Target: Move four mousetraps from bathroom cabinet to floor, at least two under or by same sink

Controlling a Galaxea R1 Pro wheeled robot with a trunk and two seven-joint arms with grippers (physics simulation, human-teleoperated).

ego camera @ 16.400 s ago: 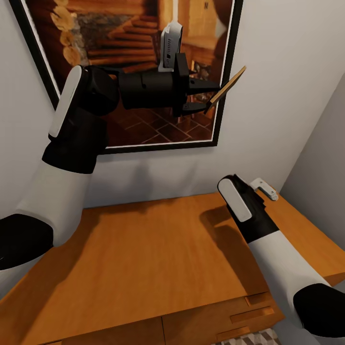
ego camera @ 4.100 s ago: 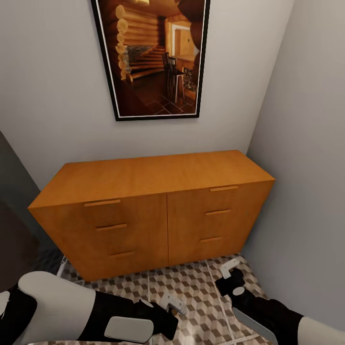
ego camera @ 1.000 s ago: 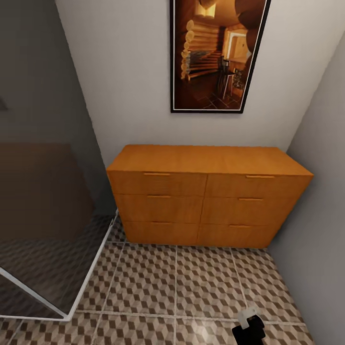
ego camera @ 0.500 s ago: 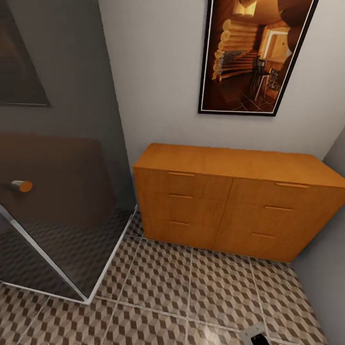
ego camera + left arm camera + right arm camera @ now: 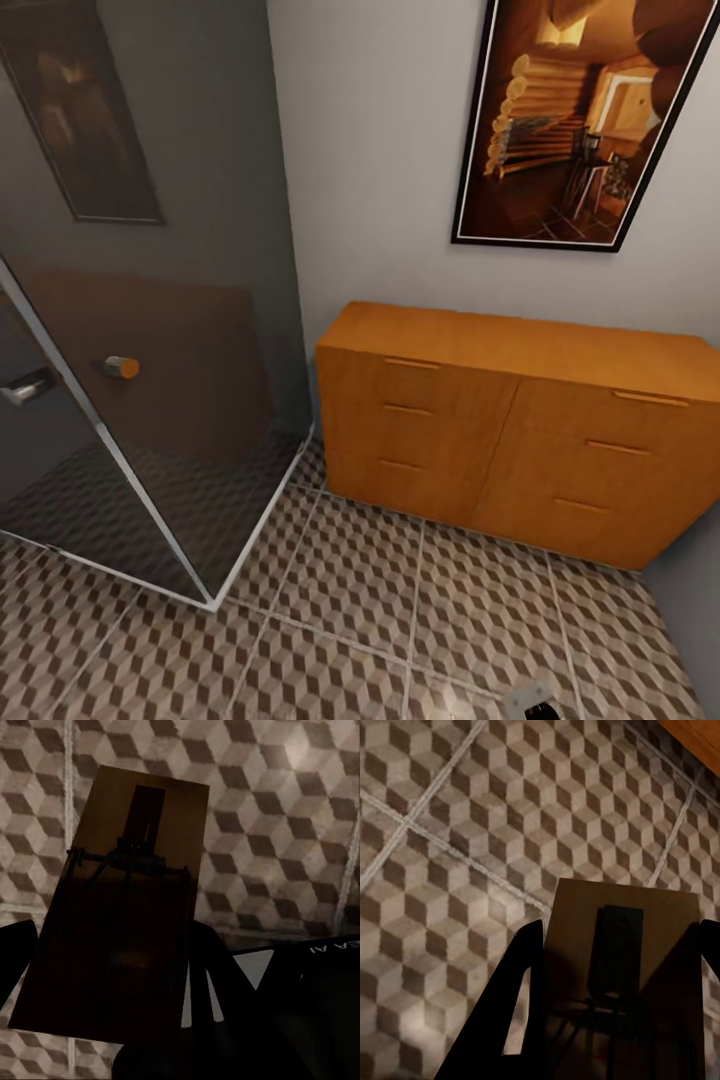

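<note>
In the left wrist view my left gripper [image 5: 112,937] is shut on a tan mousetrap [image 5: 139,870] with a dark metal spring, held above the cube-patterned bathroom floor [image 5: 285,810]. My right gripper [image 5: 622,937] is shut on a second mousetrap [image 5: 619,945], its black fingers [image 5: 521,997] on either side of the board, over the floor [image 5: 450,832]. The orange-brown cabinet [image 5: 500,440] stands against the back wall with all drawers closed and a bare top. The bathroom sink is out of view.
A dark glass shower enclosure [image 5: 170,400] with a round knob [image 5: 122,367] and a white frame stands left of the cabinet. A framed picture [image 5: 580,130] hangs above the cabinet. A grey wall closes the right side. A small part of my right arm [image 5: 530,700] shows at the bottom edge.
The head camera has swung left, so the cabinet sits further right in the picture and more of the shower glass shows. Much earlier the left gripper held a mousetrap above the cabinet top.
</note>
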